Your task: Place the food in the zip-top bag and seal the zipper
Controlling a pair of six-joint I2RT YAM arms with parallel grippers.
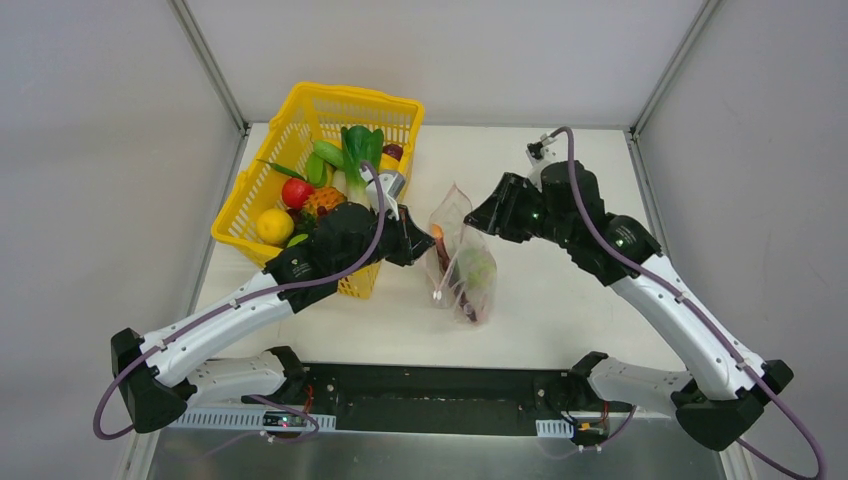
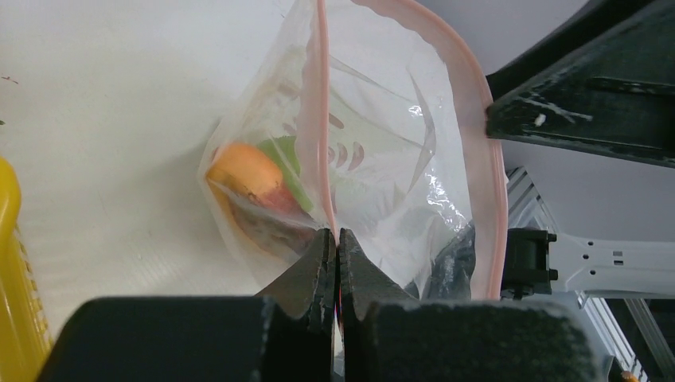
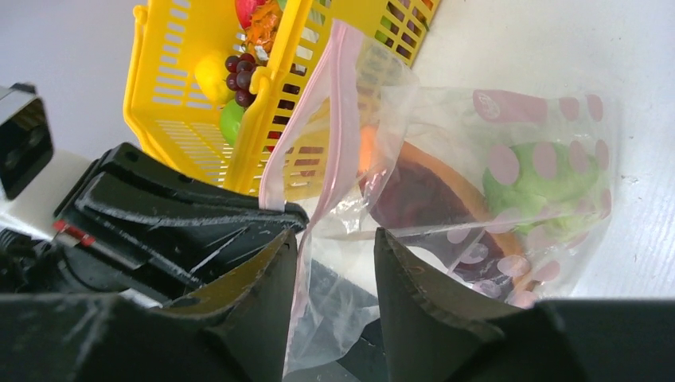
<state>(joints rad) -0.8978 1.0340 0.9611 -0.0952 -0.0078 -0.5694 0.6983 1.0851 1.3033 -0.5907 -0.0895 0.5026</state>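
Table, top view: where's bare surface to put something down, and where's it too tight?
Bare: the stretch between the zip-top bag and the right arm, and the near strip in front of the bag. Crowded: between the yellow basket and the bag, where the left fingers pinch its mouth.

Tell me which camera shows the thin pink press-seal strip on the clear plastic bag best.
Left wrist: the pink strip fills the frame, both sides parted in a loop, one side pinched by the left gripper. Right wrist shows a shorter stretch near the open right gripper. Top view: too small to make out.
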